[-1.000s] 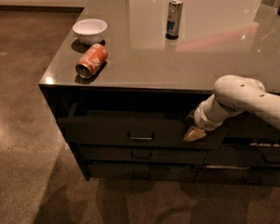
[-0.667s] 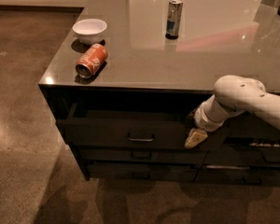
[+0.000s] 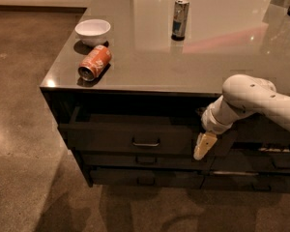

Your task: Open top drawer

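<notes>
The top drawer (image 3: 111, 137) is a wide dark front just under the counter top, with a small bar handle (image 3: 146, 143) at its centre. It stands pulled out a little, with a dark gap above its top edge. My gripper (image 3: 203, 146) hangs tan-tipped from the white arm (image 3: 246, 100) at the drawer front's right end, to the right of the handle and apart from it. The inside of the drawer is hidden in shadow.
Narrower dark drawer fronts (image 3: 145, 161) lie below. On the grey counter top (image 3: 208, 57) are a white bowl (image 3: 93, 31), an orange can lying on its side (image 3: 94, 63) and an upright can (image 3: 180, 18). Brown floor lies to the left and front.
The gripper has opened wider at the drawer front's right end. The drawer and the things on the counter look unchanged.
</notes>
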Robot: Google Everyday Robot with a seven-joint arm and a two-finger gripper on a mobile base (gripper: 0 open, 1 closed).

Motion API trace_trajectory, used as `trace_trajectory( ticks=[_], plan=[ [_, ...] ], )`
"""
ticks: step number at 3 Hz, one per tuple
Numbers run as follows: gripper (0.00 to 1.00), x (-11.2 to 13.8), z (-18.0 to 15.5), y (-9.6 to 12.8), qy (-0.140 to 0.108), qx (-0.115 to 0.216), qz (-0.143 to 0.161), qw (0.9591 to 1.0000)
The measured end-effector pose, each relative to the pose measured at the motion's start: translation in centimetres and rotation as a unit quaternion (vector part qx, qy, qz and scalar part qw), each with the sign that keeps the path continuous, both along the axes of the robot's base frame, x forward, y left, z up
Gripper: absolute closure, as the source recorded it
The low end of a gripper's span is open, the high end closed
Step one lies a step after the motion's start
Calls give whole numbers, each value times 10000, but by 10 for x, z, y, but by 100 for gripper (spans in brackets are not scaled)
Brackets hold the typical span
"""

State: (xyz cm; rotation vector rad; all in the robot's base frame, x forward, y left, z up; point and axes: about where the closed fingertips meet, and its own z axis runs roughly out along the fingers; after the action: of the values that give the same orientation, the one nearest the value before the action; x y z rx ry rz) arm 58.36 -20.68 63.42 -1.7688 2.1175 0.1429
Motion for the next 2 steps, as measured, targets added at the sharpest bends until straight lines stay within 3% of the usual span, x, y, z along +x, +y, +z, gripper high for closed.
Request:
trace_trajectory(
  ticks=[1, 2],
  plan=[
    [16, -19, 14, -4, 242, 66, -56, 9997],
    [39, -52, 6, -7, 875, 207, -36, 9959]
  ],
)
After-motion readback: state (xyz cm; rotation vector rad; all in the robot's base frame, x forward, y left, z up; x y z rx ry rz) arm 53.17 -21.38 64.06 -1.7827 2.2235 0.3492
